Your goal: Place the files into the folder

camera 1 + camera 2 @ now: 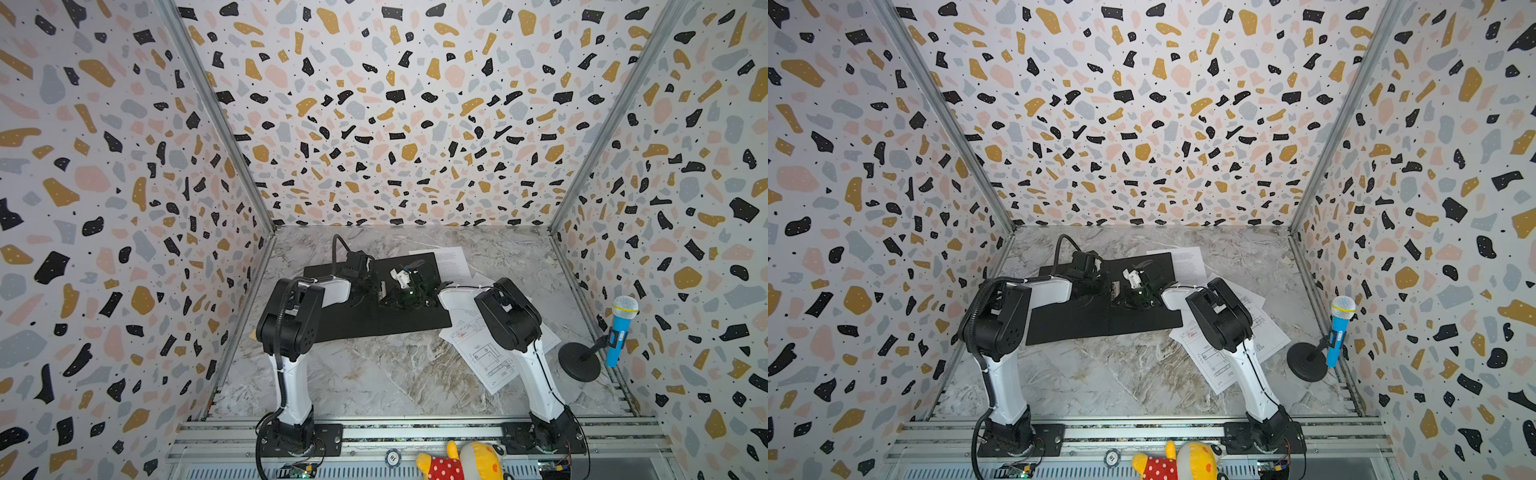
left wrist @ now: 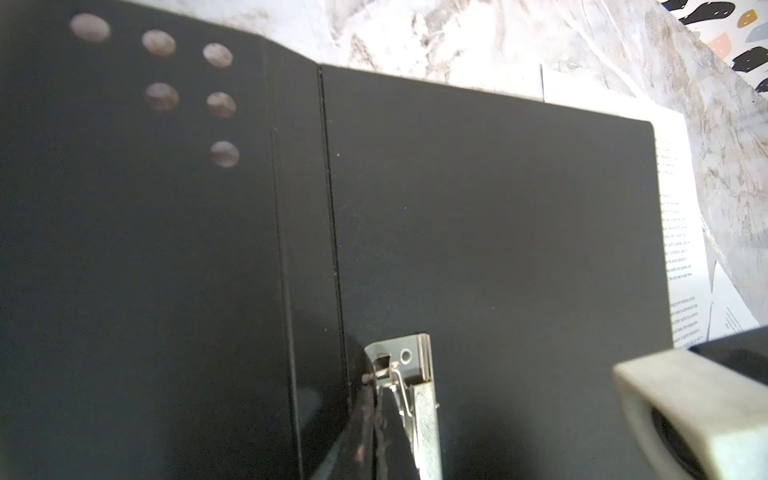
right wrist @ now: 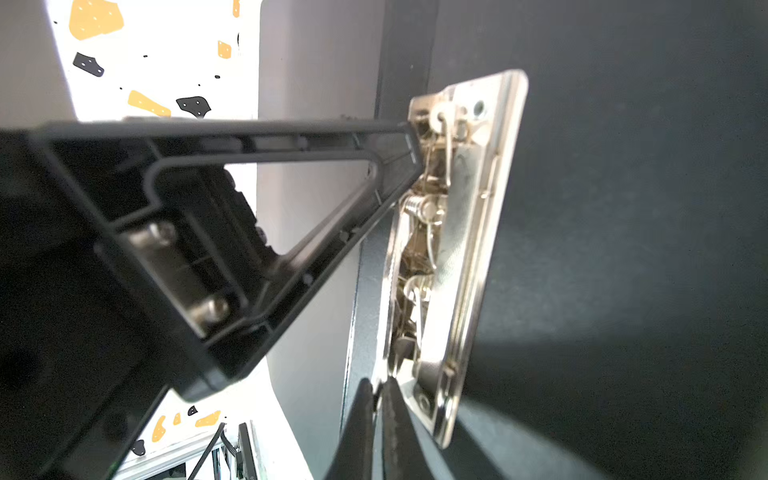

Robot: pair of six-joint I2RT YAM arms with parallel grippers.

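Observation:
The folder (image 1: 374, 320) (image 1: 1100, 324) lies open on the marble table, black inside up, with its metal spine clip (image 1: 382, 291) (image 2: 409, 357) (image 3: 465, 208) in the middle. My left gripper (image 1: 379, 286) (image 2: 376, 419) is shut, and its tips press against the far end of the clip. At the near end, my right gripper (image 1: 386, 297) (image 3: 376, 395) is shut on the thin edge of the clip's lever. The files are white sheets to the right. A text sheet (image 1: 449, 262) (image 2: 677, 232) pokes out from under the folder. A drawing sheet (image 1: 482, 353) lies partly under my right arm.
A blue toy microphone (image 1: 621, 328) on a black stand sits by the right wall. A plush toy (image 1: 461, 461) lies on the front rail. Patterned walls close in the table on three sides. Several round holes (image 2: 158, 41) pierce the folder's left flap.

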